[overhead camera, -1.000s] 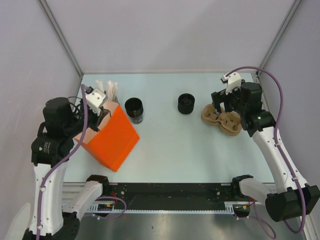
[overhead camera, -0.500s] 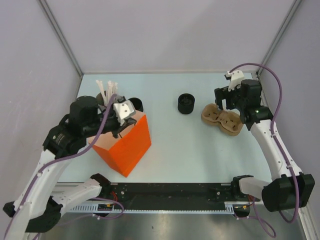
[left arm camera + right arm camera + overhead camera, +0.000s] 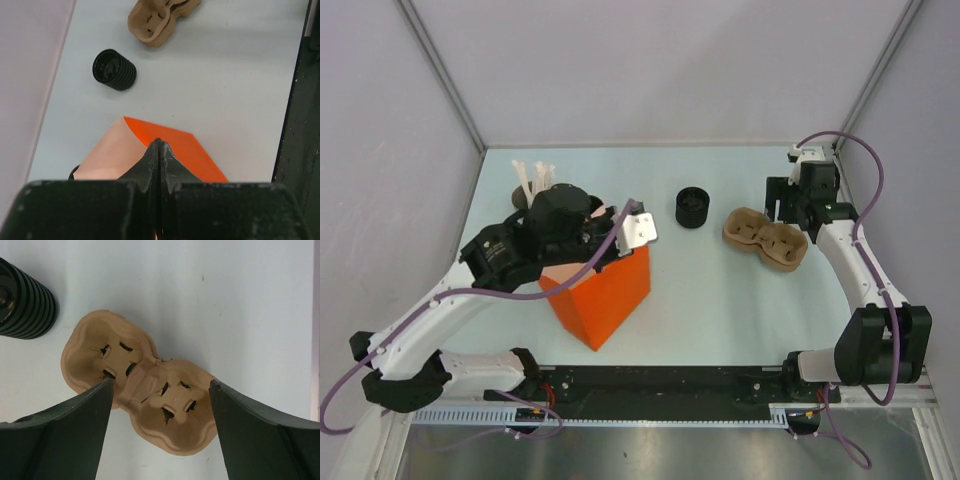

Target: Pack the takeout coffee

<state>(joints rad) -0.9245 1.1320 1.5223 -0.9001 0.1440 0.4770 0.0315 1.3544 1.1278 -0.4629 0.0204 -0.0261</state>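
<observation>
Orange paper is what the left gripper (image 3: 158, 145) has hold of. Its jaws are pinched fully together on the top edge of the bag (image 3: 605, 295), which leans at about 8 o'clock on the table (image 3: 720, 310), probably so that the mouth can be drawn up and opened for loading. The coffee (image 3: 692, 207) stands upright and lidded near 12 o'clock, untouched and apart from both arms. Near it, at 2 o'clock, lies the two-well pulp carrier (image 3: 145, 390) with its wells facing up. The right gripper (image 3: 160, 385) hovers over the carrier with jaws spread wide and one finger on each side, holding nothing — a stance that looks set for a grab across it. The straw cup (image 3: 530, 185) sits at 10 o'clock, behind the left arm and out of the way.
</observation>
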